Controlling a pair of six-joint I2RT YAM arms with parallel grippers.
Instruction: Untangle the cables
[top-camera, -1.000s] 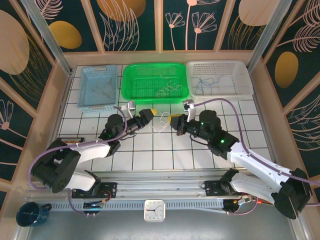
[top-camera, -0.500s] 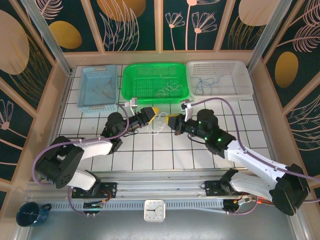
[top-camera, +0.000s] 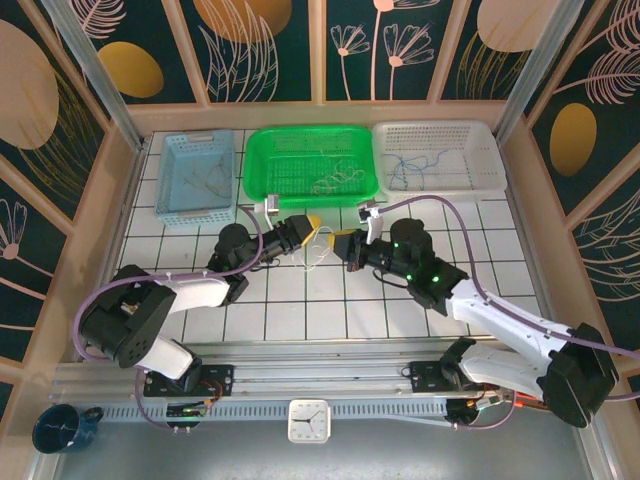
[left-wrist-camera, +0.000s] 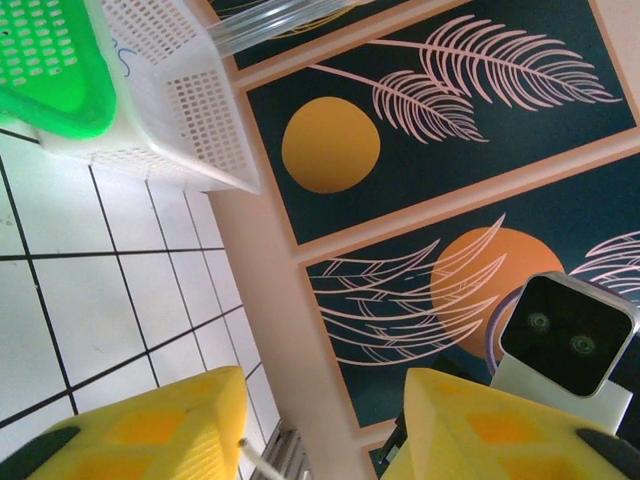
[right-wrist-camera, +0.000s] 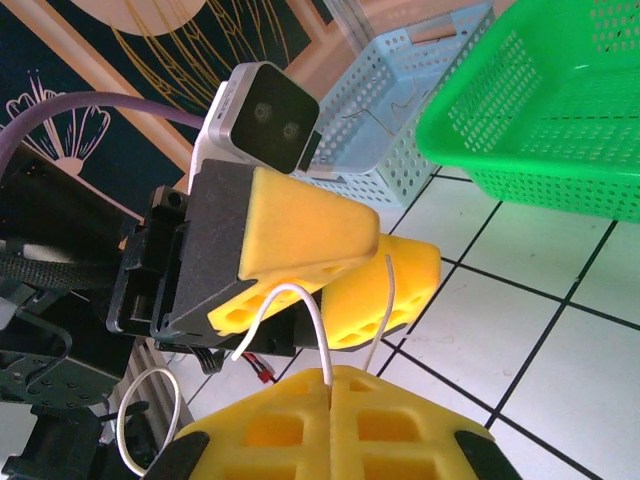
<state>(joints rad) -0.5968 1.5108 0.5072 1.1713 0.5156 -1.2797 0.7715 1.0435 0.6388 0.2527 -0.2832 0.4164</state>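
Just below the green basket (top-camera: 285, 160), the right end effector (right-wrist-camera: 330, 385) pinches a white cable (right-wrist-camera: 321, 342); the left end effector (top-camera: 308, 226) gapes, released.

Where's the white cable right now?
Mid-table in the top view, in front of the green basket, between the grippers. The right gripper pinches the white cable, which loops up toward the left gripper.

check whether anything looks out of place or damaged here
Nothing spilled or broken. One whitish cable loops loose in the air, pinched in the shut right gripper and arching toward the open left gripper.
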